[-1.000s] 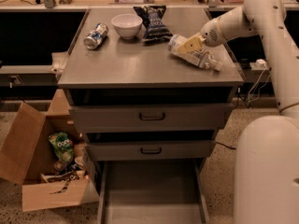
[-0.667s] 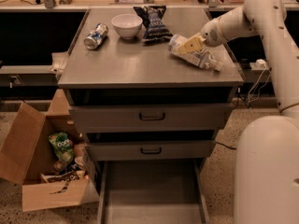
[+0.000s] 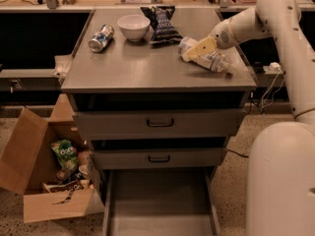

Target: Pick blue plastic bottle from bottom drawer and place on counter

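The blue plastic bottle (image 3: 214, 61) lies on its side on the right part of the counter (image 3: 142, 65), the grey top of the drawer cabinet. My gripper (image 3: 196, 50) reaches in from the right on the white arm and sits right on the bottle's left end, low over the counter. The bottom drawer (image 3: 160, 200) is pulled out at the foot of the cabinet, and its flat grey floor shows nothing in it.
On the counter's back stand a blue-and-silver can (image 3: 101, 37) on its side, a white bowl (image 3: 133, 27) and a dark snack bag (image 3: 161, 23). Two closed drawers (image 3: 160, 123) sit above the open one. An open cardboard box (image 3: 37, 181) stands at the left, and my white base (image 3: 280, 181) at the right.
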Controlling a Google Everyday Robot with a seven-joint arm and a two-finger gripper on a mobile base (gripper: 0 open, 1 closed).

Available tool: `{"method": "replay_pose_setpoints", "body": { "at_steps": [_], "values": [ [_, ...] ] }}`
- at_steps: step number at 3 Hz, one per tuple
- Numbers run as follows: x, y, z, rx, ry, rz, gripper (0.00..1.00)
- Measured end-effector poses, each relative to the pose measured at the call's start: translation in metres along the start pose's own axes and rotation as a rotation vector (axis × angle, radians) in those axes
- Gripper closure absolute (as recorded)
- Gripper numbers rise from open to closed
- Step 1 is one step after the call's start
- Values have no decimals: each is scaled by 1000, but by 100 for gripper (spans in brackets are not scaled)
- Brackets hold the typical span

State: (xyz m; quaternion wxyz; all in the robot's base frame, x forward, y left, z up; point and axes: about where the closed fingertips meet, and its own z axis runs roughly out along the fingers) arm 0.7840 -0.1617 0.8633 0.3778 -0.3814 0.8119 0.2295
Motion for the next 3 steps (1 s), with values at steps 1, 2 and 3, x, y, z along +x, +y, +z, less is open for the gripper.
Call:
{"method": "replay_pose_setpoints", "body": {
  "at_steps": [1,2,3],
  "values": [
    [0,0,0,0,-1,0,0],
    [-9,6,-8,-10,-42,-21,0],
    [-15,3,-19,1,-85,-73,0]
  ]
}}
